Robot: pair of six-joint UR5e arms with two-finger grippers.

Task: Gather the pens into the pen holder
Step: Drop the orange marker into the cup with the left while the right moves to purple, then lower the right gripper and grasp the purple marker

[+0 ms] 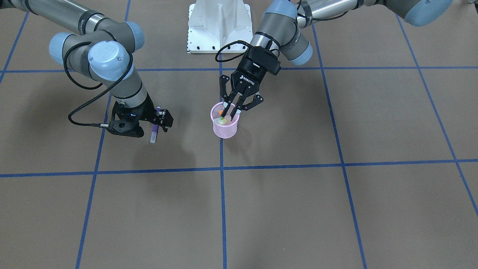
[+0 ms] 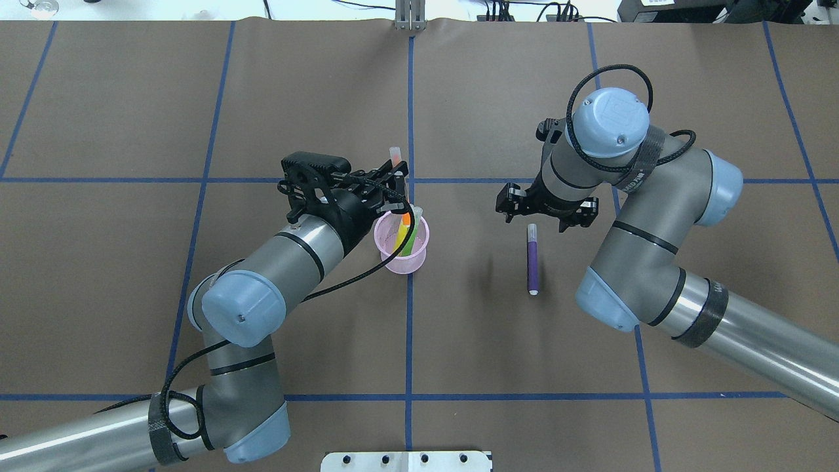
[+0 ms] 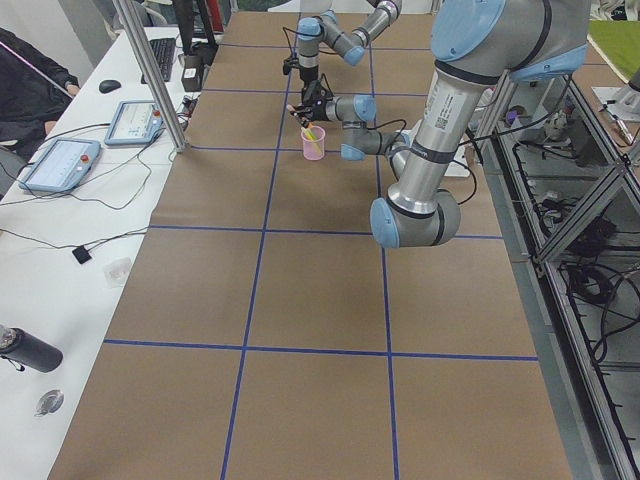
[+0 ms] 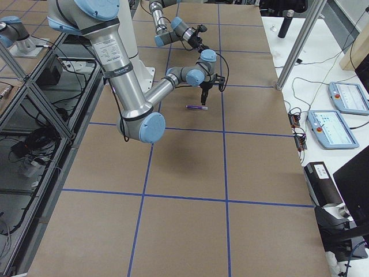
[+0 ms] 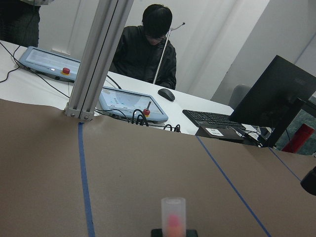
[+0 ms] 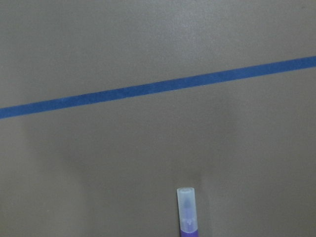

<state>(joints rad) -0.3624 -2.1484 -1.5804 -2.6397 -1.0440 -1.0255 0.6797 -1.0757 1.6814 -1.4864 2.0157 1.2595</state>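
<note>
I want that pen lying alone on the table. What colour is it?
That pen is purple, its cap pale; the overhead view shows it best.

I lose the purple pen (image 6: 186, 210) below its cap at the frame edge. The orange pen (image 5: 173, 217) is blurred, and the right gripper (image 2: 548, 213) shows its fingers in the overhead view.

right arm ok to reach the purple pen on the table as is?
Probably yes. The right gripper hangs open above the purple pen's capped end, nothing between them; the left gripper holds the orange pen at the pen holder.

Bright even overhead light, soft shadows, wrist views slightly blurred
</note>
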